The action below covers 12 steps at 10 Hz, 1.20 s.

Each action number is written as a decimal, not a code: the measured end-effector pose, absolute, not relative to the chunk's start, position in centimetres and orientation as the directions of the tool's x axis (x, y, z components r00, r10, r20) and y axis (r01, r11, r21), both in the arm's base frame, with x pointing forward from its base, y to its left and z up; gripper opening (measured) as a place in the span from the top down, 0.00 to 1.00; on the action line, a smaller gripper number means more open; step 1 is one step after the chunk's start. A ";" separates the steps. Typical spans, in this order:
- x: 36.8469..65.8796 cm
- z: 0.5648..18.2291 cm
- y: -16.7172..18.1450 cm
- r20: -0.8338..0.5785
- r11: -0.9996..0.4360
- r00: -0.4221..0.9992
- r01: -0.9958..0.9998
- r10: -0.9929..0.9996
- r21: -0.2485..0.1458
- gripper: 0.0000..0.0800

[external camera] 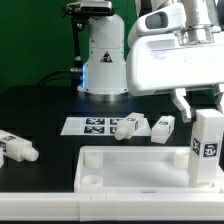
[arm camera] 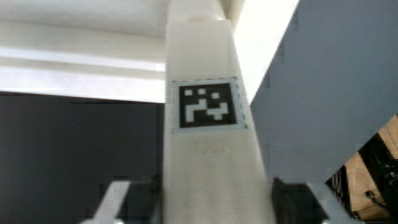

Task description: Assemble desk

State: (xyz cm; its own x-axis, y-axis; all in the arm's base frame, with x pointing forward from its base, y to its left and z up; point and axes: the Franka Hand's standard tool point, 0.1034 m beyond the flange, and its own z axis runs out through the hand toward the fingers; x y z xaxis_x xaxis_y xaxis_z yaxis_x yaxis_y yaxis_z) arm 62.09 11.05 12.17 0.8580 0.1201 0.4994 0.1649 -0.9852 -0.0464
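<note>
Between the fingers of the gripper (arm camera: 205, 205) a white tagged leg (arm camera: 205, 120) stands upright, the jaws opening and letting it go. Directly below, its foot meets a corner of the rimmed desk panel (external camera: 130, 160); whether it sits in a socket cannot be told. Other loose legs (external camera: 18, 148) lie well apart from the gripper, two beside the marker board (external camera: 95, 125).

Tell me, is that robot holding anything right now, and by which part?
No. The pincer is letting go of a white desk leg at its upper end. The leg is upright, its lower end at the flat panel.
</note>
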 end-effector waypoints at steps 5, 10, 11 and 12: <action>63.8 12.6 11.6 0.145 -0.988 0.988 0.072 0.052 -0.137 0.20; 63.1 11.8 11.2 -0.040 -0.987 0.997 0.061 0.068 -0.151 0.21; 63.1 11.8 11.1 -0.040 -0.987 0.997 0.064 0.071 -0.151 0.37; 63.1 11.8 11.1 -0.041 -0.987 0.997 0.059 0.066 -0.151 0.55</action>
